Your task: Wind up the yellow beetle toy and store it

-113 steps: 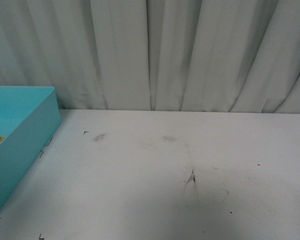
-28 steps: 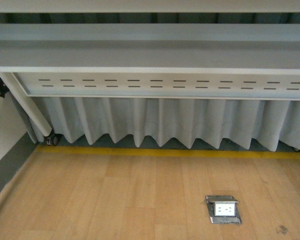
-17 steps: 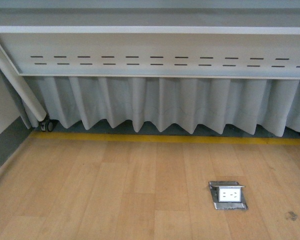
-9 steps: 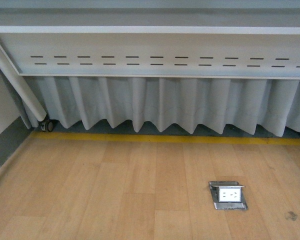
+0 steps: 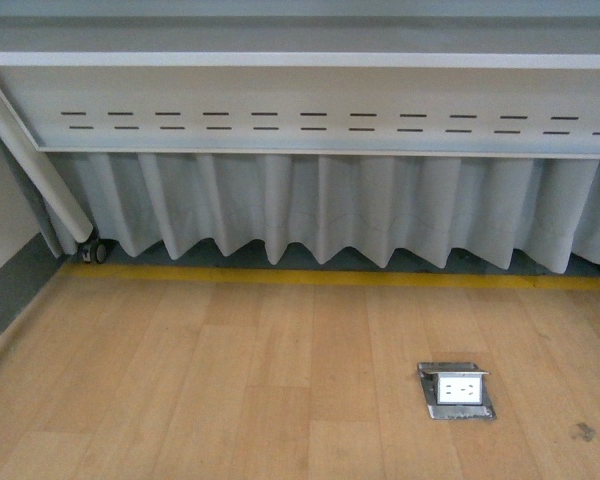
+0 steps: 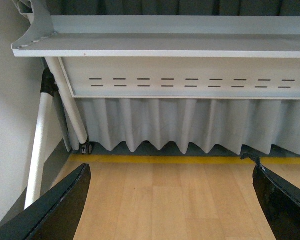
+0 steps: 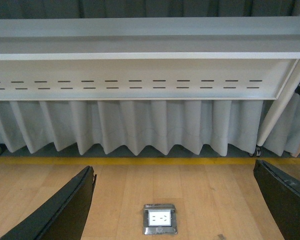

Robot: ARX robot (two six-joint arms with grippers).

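Left gripper agape above floor

One table, one floor socket, two open end effectors.

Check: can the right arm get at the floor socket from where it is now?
Probably yes. The right gripper is open and holds nothing, and the floor socket lies on bare wooden floor between its fingers, nothing in between. How far down it sits can't be judged.

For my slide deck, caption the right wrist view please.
Open right pincer hangs over wood floor and floor outlet, facing the skirted table.
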